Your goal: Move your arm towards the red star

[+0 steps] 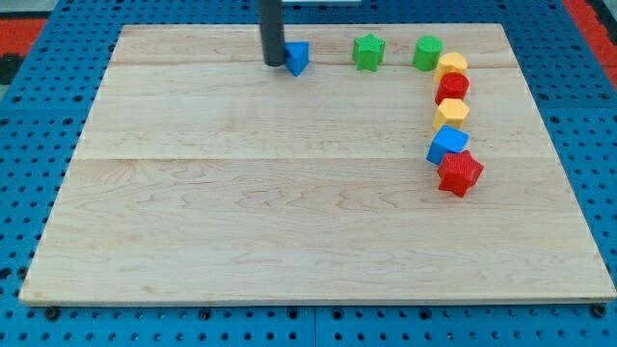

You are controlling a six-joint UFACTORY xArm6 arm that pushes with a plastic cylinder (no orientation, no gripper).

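Eight blocks lie on the worktop [289, 222]. My tip [274, 64] stands near the top edge, touching the left side of a blue block [298, 58]. The arm carries only a rod, so no fingers show. The red star [460, 173] sits near the right edge, well apart from my tip, touching a blue cube [447, 145].

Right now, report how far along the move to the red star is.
Done: nothing visibly done. In hand: my tip sits at the view's top, touching the blue block. Left: cross the board down and right to the red star, beside the blue cube.
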